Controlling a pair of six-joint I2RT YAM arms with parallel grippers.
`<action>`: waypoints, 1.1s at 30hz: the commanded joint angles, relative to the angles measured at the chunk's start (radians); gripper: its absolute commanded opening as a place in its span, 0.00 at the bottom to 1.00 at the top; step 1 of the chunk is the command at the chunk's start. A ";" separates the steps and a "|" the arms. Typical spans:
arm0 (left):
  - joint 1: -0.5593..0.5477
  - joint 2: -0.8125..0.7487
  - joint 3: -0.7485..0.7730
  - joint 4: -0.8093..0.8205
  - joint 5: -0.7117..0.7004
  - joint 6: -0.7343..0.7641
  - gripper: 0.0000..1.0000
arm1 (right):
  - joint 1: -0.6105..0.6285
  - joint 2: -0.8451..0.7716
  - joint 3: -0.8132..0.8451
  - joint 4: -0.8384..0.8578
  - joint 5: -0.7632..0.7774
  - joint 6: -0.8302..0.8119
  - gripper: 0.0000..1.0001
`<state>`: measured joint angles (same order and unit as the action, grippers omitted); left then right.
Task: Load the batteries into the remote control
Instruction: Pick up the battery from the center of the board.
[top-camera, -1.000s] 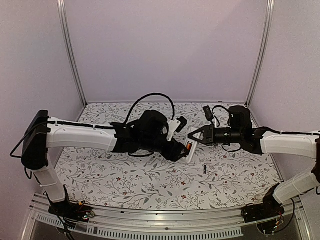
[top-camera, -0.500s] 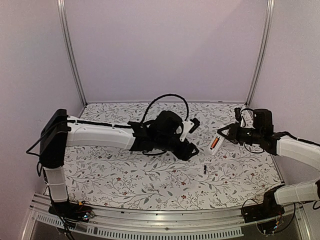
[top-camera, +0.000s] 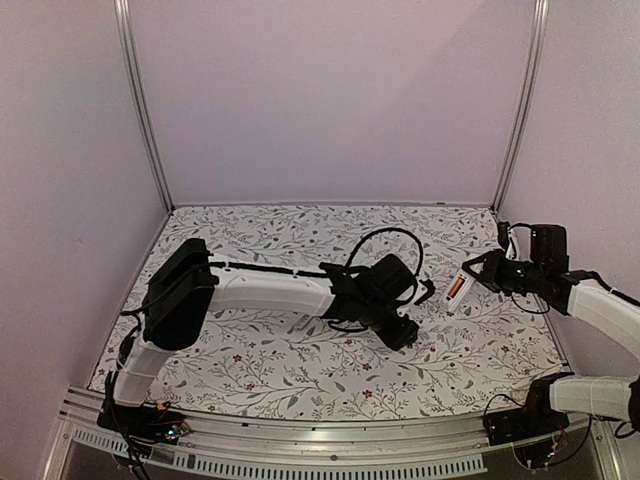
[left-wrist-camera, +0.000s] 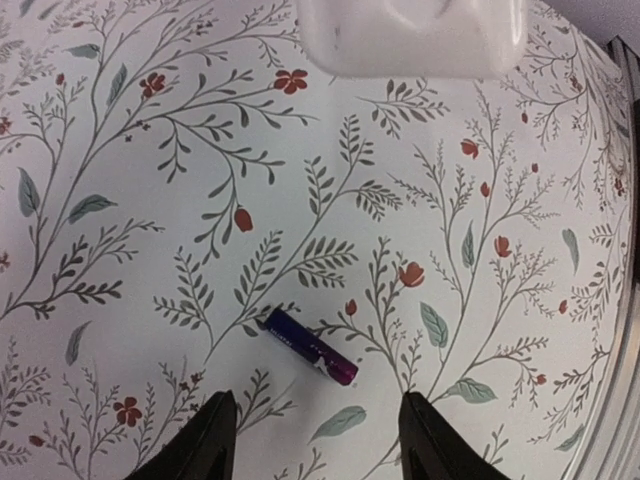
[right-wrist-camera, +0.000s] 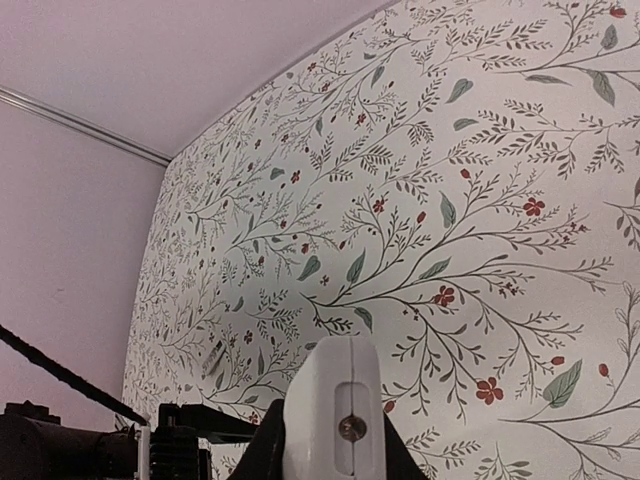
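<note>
A dark battery (left-wrist-camera: 310, 346) lies on the floral cloth, just beyond my left gripper (left-wrist-camera: 322, 440). Those jaws are open, one tip on each side of the battery, touching nothing. In the top view my left gripper (top-camera: 400, 330) sits low at centre right and hides this battery. My right gripper (top-camera: 477, 272) is raised at the right, shut on the white remote control (top-camera: 449, 300). An orange-red battery (top-camera: 455, 290) shows in the remote's open side. The right wrist view shows the remote (right-wrist-camera: 335, 400) end-on between dark fingers (right-wrist-camera: 268, 452).
Floral cloth (top-camera: 260, 360) covers the table, with pale walls close on three sides and a metal rail (top-camera: 330, 445) along the near edge. Part of the left arm (right-wrist-camera: 70, 440) shows at the right wrist view's lower left. A blurred white shape (left-wrist-camera: 410, 35) fills the left wrist view's top edge.
My right gripper has carried the remote to the right, away from the centre. The left arm has swung right and come down over the dark battery, its jaws a little narrower.
</note>
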<state>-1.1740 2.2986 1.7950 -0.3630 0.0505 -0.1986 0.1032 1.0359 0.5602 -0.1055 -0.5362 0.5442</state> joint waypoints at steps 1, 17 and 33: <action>-0.021 0.058 0.076 -0.087 -0.030 -0.020 0.55 | -0.035 -0.038 -0.017 -0.033 -0.021 -0.035 0.00; -0.025 0.166 0.227 -0.184 -0.076 -0.015 0.51 | -0.057 -0.043 -0.007 -0.066 -0.013 -0.053 0.00; -0.017 0.209 0.277 -0.327 -0.141 0.044 0.29 | -0.062 -0.036 0.009 -0.063 -0.070 -0.064 0.00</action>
<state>-1.1893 2.5210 2.1090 -0.6189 -0.0731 -0.1783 0.0448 1.0031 0.5587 -0.1799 -0.5621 0.4969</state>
